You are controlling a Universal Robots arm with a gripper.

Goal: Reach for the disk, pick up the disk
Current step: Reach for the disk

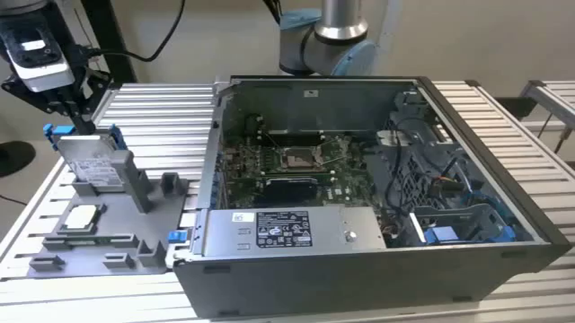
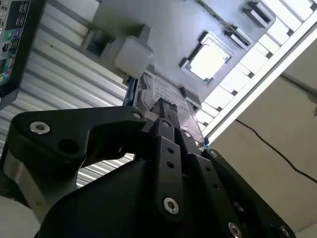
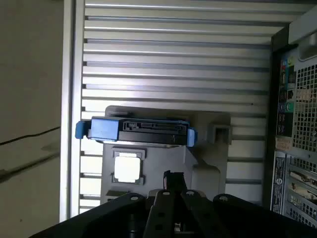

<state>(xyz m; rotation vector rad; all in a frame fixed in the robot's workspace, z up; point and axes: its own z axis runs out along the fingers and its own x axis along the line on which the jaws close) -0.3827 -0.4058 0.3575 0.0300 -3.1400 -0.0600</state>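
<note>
Exterior view: the disk stands on edge in a grey fixture on the slatted metal counter, at the exterior view's left and beside the open computer case. Its white label faces the camera, and blue caddy rails run along both of its sides. The gripper hangs just above the disk's upper edge, at the end of the fixture farthest from the camera. From here I cannot tell whether it touches the disk.

A small square silver chip lies flat in the fixture, nearer the camera than the disk. Inside the case are a green motherboard and a grey power supply box with a black-and-white label. The arm's base joint rises behind the case.

In the first wrist view the gripper has its fingers together, narrowing to one slim tip. It points toward the disk but is apart from it, with the chip just beside the tip.

In the second wrist view the gripper again has its fingers together, with no gap showing between them. The tips lie over the labelled face of the disk, and the chip is beyond it.
</note>
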